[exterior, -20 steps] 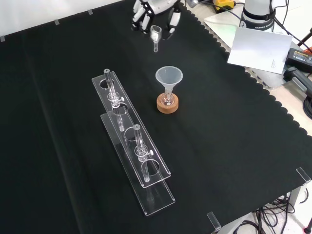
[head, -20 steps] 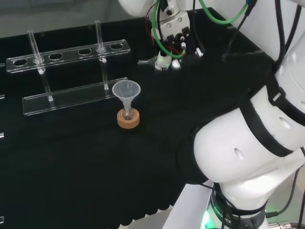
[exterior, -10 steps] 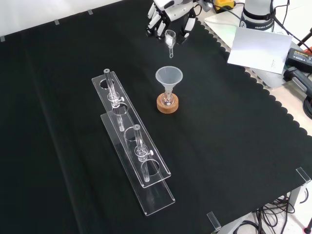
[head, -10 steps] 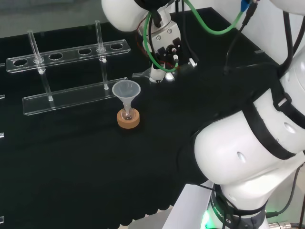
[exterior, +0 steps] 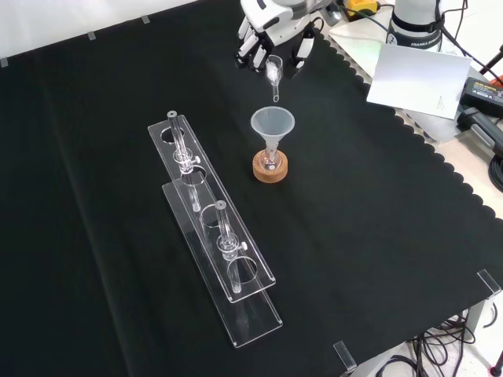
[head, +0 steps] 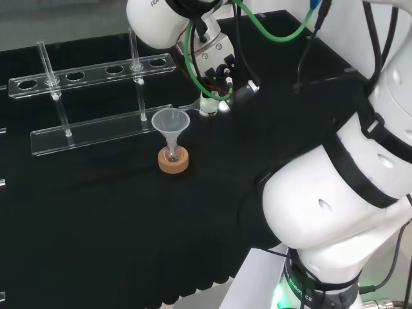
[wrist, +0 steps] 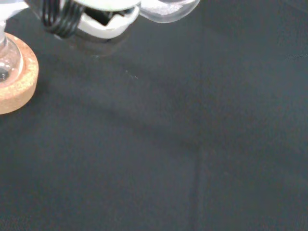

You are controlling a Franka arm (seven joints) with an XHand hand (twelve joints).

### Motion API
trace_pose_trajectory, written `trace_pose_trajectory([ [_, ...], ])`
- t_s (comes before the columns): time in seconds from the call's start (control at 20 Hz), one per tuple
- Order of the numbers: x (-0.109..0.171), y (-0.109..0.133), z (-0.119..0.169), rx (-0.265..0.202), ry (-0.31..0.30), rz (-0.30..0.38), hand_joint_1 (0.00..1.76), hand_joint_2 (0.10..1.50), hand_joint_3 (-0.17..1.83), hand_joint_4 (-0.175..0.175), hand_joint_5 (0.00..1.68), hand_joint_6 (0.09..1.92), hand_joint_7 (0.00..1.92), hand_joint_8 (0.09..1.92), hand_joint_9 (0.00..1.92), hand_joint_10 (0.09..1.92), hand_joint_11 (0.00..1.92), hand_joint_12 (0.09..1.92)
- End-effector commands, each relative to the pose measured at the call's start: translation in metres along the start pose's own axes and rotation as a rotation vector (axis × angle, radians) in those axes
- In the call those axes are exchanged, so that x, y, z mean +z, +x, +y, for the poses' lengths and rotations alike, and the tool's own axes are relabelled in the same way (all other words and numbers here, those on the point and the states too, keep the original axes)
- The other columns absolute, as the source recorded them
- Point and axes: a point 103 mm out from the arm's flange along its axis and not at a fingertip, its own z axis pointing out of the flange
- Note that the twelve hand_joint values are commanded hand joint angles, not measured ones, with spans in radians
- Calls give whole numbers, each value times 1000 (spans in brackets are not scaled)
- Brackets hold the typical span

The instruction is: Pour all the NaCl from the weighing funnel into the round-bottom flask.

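The weighing funnel (exterior: 273, 72) is held in the curled fingers of the hand (exterior: 271, 35), its spout pointed nearly level toward the flask (exterior: 269, 161). In the front view it is positioned just above and beyond the plastic funnel (exterior: 272, 126) seated in the flask. The flask is supported on a cork ring (exterior: 269, 168) on the counter (exterior: 377, 236).

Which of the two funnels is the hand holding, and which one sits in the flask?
The hand holds the small weighing funnel, its stem pointing nearly level toward the wide conical funnel. That wider one stands in the round-bottom flask on the cork ring.
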Motion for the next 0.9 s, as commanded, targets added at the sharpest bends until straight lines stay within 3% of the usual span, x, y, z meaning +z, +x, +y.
trace_pose_trajectory([
  [0.05,-3,6,8,3,19,-67,1123,736,471,175,1325,504,542,697,1045,338,928,1011],
  [0.9,-7,10,10,7,40,-172,1123,738,467,175,1325,501,533,704,1052,327,954,996],
])
